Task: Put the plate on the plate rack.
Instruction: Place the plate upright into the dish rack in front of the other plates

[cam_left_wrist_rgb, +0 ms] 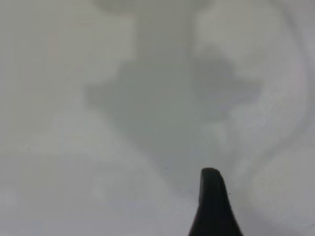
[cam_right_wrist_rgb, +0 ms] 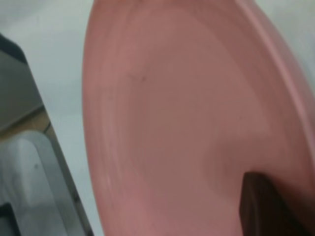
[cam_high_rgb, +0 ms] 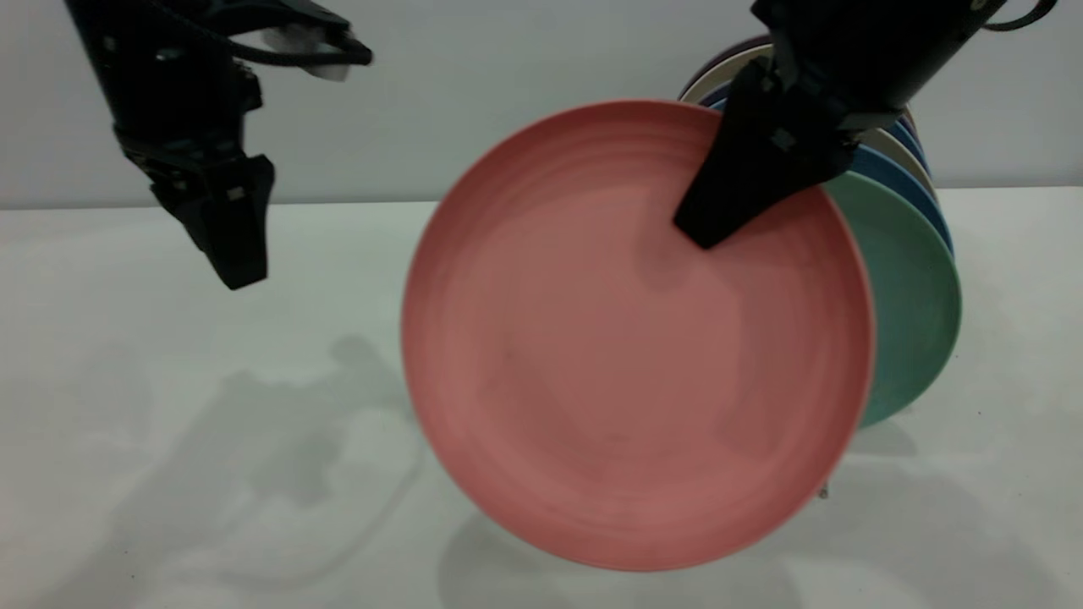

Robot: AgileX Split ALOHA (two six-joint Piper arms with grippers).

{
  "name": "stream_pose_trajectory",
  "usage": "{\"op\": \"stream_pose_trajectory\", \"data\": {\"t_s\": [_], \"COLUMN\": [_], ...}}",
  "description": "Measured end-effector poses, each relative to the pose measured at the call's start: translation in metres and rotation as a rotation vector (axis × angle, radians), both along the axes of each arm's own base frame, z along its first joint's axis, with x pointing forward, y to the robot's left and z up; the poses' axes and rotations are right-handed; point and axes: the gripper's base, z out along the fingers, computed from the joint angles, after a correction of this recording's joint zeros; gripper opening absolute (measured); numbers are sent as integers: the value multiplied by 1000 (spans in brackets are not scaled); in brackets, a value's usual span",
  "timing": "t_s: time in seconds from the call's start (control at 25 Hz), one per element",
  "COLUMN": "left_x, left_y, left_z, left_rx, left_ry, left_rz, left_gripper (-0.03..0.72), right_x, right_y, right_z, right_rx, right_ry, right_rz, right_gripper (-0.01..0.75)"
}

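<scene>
While right hand (cam_high_rgb: 719,222) grips it, round matte plate (cam_high_rgb: 626,355), low rim

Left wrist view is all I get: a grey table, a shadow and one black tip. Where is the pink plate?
Observer: The right gripper holds the plate upright by its upper rim, to the right of your arm in the exterior view.
Operator: Is anything behind it?
Observer: Yes, a green plate stands on edge just behind it, with blue plates farther back.
Operator: And my arm?
Observer: The left gripper hangs above the table, well apart from the plate and carrying nothing.
</scene>
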Motion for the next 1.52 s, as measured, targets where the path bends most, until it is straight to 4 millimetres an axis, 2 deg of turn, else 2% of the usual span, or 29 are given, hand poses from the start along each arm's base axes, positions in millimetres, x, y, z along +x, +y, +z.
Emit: {"op": "stream_pose_trajectory", "data": {"t_s": [0.16, 0.56, 0.92, 1.12, 1.32, 1.52], "left_x": [2, 7, 8, 4, 0, -1], "left_y": [6, 3, 2, 9, 16, 17], "left_z": [0, 0, 1, 0, 0, 0], "left_rx": [-1, -50, -61, 6, 56, 29], "left_ry": [-4, -47, -58, -22, 27, 55], "left_rz": [30, 119, 235, 305, 359, 317], "left_gripper": [543, 543, 543, 543, 535, 505], "right_x": [-3, -3, -1, 3, 2, 1], "right_y": [-6, -17, -26, -31, -23, -15], "right_z": [6, 9, 28, 28, 29, 31], "right_rx": [-56, -160, -213, -260, -312, -363], "right_ry": [-17, -50, -180, -218, -287, -351], "right_rz": [-13, -42, -91, -125, -93, -91], "right_gripper": [88, 88, 88, 88, 88, 88]}}
